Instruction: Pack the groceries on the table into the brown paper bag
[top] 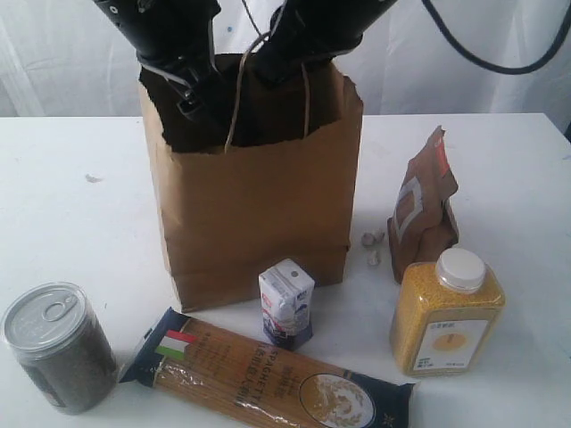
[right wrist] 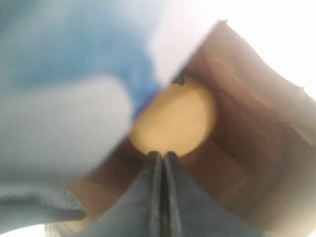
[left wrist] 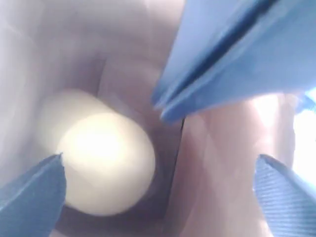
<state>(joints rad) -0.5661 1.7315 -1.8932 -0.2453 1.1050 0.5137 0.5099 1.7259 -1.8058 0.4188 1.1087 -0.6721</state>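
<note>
Now inside the brown paper bag [top: 259,214], left hand [left wrist: 159,168] gapes empty, right hand [right wrist: 161,155] pinched closed on nothing, jar lid [left wrist: 103,163] below both.

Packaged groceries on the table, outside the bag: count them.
5: tin can front left, spaghetti packet front, carton before the bag, grain bottle and pouch right. Others may hide behind it.

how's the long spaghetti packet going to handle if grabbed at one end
The spaghetti packet is long and lies flat on the table, so gripped at one end it would probably droop or swing; a middle grip looks safer. Its smooth film wrap may be slippery. The thin strands inside could snap if squeezed hard.
</note>
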